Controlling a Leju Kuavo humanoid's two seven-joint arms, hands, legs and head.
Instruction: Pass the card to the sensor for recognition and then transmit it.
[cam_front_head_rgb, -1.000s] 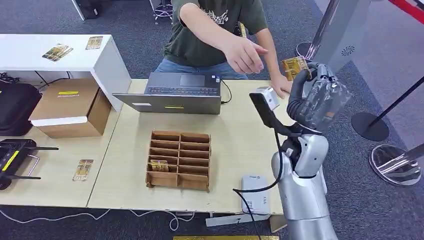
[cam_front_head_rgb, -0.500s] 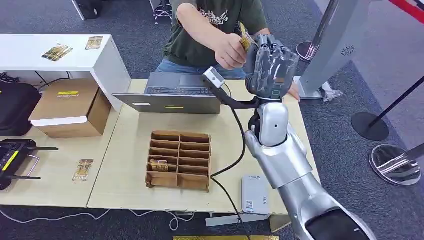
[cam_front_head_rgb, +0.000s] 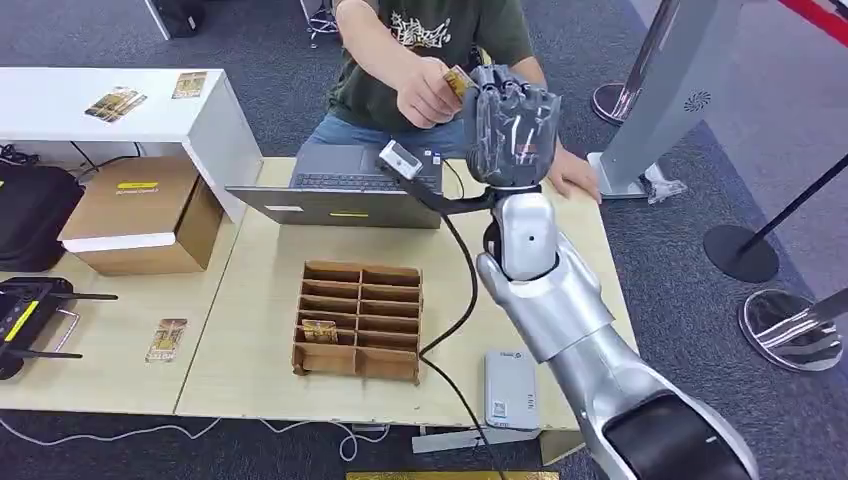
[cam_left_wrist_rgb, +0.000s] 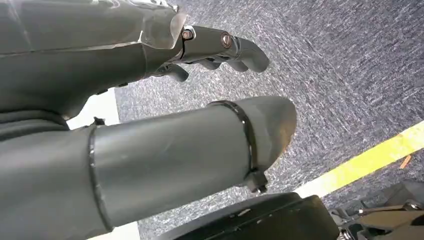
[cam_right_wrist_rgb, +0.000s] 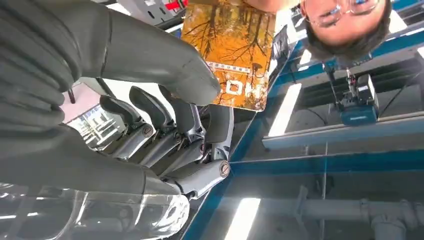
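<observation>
Card (cam_right_wrist_rgb: 229, 52), orange with a tree print, sits high above the far table edge, pinched at one end by the person's hand (cam_front_head_rgb: 425, 95) and touching the thumb of the right hand (cam_front_head_rgb: 510, 125); whether the robot's fingers (cam_right_wrist_rgb: 175, 125) actually clamp it I cannot tell. Right hand is raised in front of the person, to the right of the laptop (cam_front_head_rgb: 350, 185). Left hand (cam_left_wrist_rgb: 150, 100) hangs above grey carpet, fingers apart, holding nothing; white sensor (cam_front_head_rgb: 508, 390) lies at the near table (cam_front_head_rgb: 250, 340) edge, beside the cardboard organiser (cam_front_head_rgb: 358, 320).
</observation>
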